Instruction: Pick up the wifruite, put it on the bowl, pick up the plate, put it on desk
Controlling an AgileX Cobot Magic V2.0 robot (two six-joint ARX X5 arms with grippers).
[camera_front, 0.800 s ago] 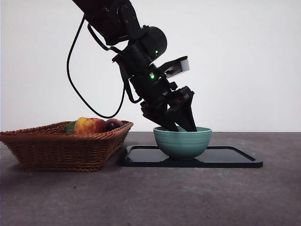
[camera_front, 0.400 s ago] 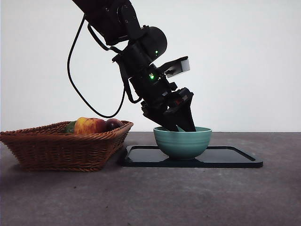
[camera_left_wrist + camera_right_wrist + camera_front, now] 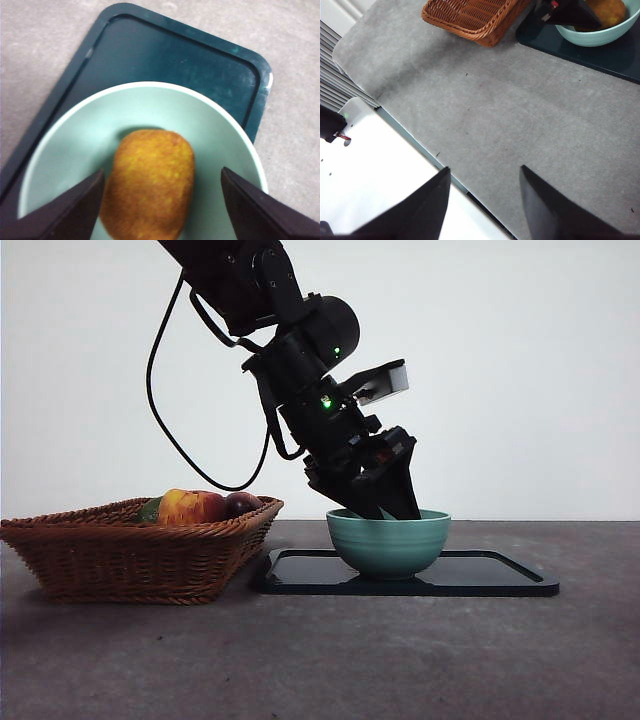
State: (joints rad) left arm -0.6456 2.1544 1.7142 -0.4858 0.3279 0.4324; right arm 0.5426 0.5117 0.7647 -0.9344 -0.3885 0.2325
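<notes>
While I watched from my remote station, the left gripper [image 3: 385,508] hung tilted over the mint-teal bowl [image 3: 388,543], its black jaw tips dipping just inside the rim. From the left wrist camera I saw those jaws spread wide apart, one on each side of the wifruite [image 3: 149,184], and neither jaw touched it. The wifruite, a brown fuzzy oval, lay on the bottom of the bowl [image 3: 220,145], released and resting on its side. The bowl stood on a dark teal rectangular plate [image 3: 480,577] with a raised edge, nearer the plate's end that faced the basket. The plate lay flat on the grey-brown desk [image 3: 330,660].

Just beside the plate, on the side away from the bowl's free end, sat a brown wicker basket [image 3: 130,555]. A red-yellow apple [image 3: 190,507] and a dark purple fruit [image 3: 240,504] showed above its rim, with a bit of something green [image 3: 150,510] behind them that I could not identify.

The right gripper [image 3: 482,200] waited well apart from the work, raised well over the desk's near edge. Its two jaws stood open with a bare gap between them, holding nothing. From its wrist camera I could see the basket [image 3: 470,17], the plate [image 3: 600,52] and the bowl [image 3: 605,32] far across the desk [image 3: 510,115], with the wifruite [image 3: 607,10] partly visible inside the bowl.
</notes>
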